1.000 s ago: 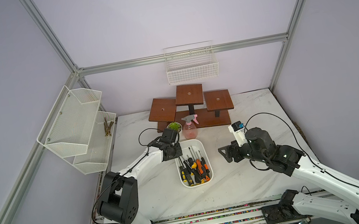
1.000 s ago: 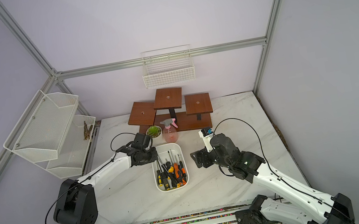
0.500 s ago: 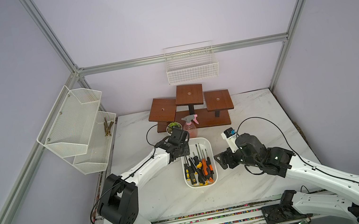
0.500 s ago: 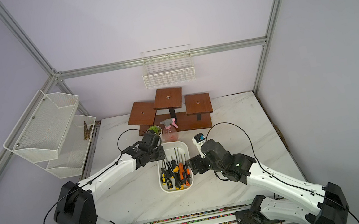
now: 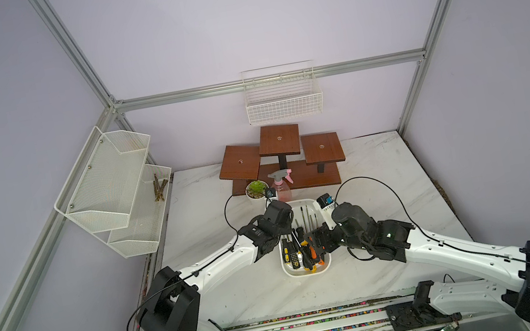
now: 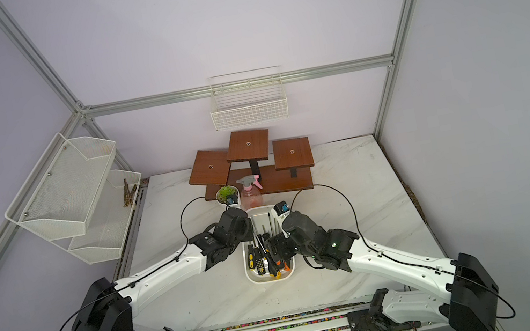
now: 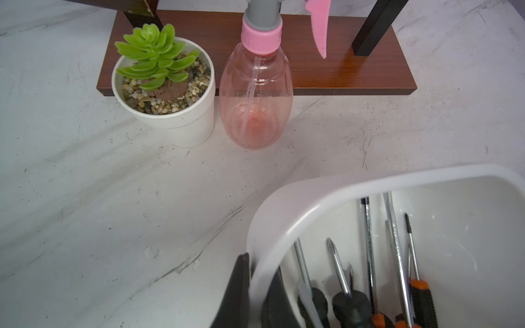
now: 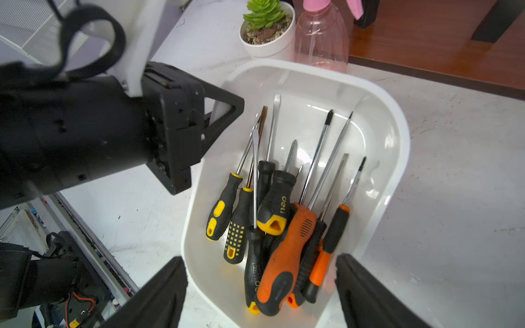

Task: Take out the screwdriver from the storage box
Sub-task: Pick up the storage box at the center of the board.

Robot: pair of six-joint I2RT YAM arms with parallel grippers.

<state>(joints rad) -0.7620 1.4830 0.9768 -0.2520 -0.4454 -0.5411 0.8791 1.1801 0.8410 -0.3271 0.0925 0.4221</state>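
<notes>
The storage box point(image 5: 308, 203) point(image 6: 261, 213) is a shallow white tub in mid-table, seen in both top views. Several screwdrivers point(image 8: 285, 250) point(image 5: 303, 253) with orange, black and yellow handles lie in it, handles toward the near end. My left gripper point(image 7: 255, 262) point(image 5: 283, 236) is shut on the box's left rim point(image 7: 284, 198), one finger outside the wall and one inside. My right gripper point(image 8: 261, 264) point(image 5: 313, 239) point(image 6: 276, 249) hangs open above the handles at the box's near end, a finger on each side, holding nothing.
A potted succulent point(image 5: 256, 188) point(image 7: 162, 85) and a pink spray bottle point(image 5: 281, 188) point(image 7: 255, 99) stand just behind the box, in front of a wooden riser stand point(image 5: 282, 156). A mesh shelf point(image 5: 113, 193) hangs on the left wall, a wire basket point(image 5: 283, 100) on the back wall.
The left gripper has slid the box to the right with its rim in its grip. The right gripper has come left and now hangs over the box, still open.
</notes>
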